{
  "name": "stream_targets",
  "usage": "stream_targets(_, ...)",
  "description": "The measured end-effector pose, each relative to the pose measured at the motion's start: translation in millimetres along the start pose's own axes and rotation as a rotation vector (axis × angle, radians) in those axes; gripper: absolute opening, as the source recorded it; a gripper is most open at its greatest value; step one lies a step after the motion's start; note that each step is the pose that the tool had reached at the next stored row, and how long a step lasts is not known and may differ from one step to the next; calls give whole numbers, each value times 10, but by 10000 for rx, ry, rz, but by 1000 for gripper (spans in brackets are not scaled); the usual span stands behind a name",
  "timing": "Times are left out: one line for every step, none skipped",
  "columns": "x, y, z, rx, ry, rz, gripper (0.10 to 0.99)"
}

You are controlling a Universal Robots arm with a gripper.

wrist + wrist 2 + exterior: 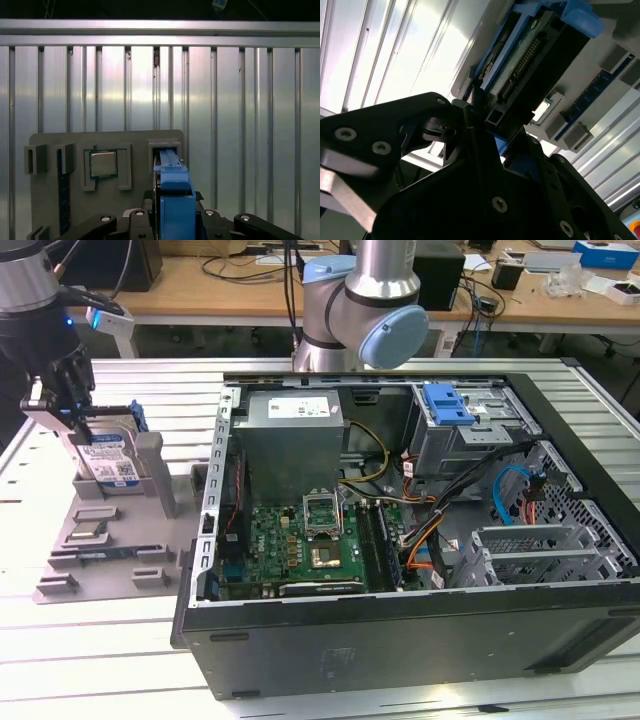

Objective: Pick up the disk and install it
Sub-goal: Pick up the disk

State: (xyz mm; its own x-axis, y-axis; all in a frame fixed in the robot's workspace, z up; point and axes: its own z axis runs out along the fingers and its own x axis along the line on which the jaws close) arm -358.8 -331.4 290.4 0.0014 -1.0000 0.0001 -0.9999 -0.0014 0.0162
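Silver disk (pixel 105 458): it is standing upright on its edge in a slot of the grey holder tray (pixel 100 540), at the exterior view's left, well apart from the computer case (pixel 400 640). A blue bracket is framing it.

End effector (pixel 72 418): I am clenching it on the disk's upper edge, at the corner farther from the case. In the first wrist view the blue bracket is running straight through my grip.

Done so far: I am judging the grasp as made. The disk's lower edge is sitting in the tray slot, so the lift is not yet showing.

Left to do: I am counting the whole carry and the install as outstanding, since the disk is nowhere near a bay.

Case: it is lying open on the slatted metal surface (pixel 90 660), showing a green motherboard (pixel 290 540) and a grey power supply box (pixel 290 440). A blue caddy (pixel 447 405) is sitting in the drive cage at the far side.

Writing: the disk's white-and-blue label is facing the exterior view, but I am not making out any wording on it. The power supply box is carrying a pale sticker, and I cannot make out its wording either.
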Motion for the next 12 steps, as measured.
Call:
stream_targets(0,0,0,0,0,0,365)
stream_targets(0,0,0,0,1,0,365)
stream_targets(0,0,0,-1,0,1,365)
stream_targets(0,0,0,0,0,0,365)
stream_targets(0,-1,0,0,0,0,365)
stream_targets(0,-1,0,-1,0,0,365)
stream_targets(0,-1,0,-1,0,0,365)
stream_targets(0,-1,0,-1,0,0,365)
stream_targets(0,-1,0,-1,0,0,365)
stream_targets(0,-1,0,0,1,0,365)
stream_targets(0,-1,0,-1,0,0,365)
stream_targets(0,-1,0,-1,1,0,365)
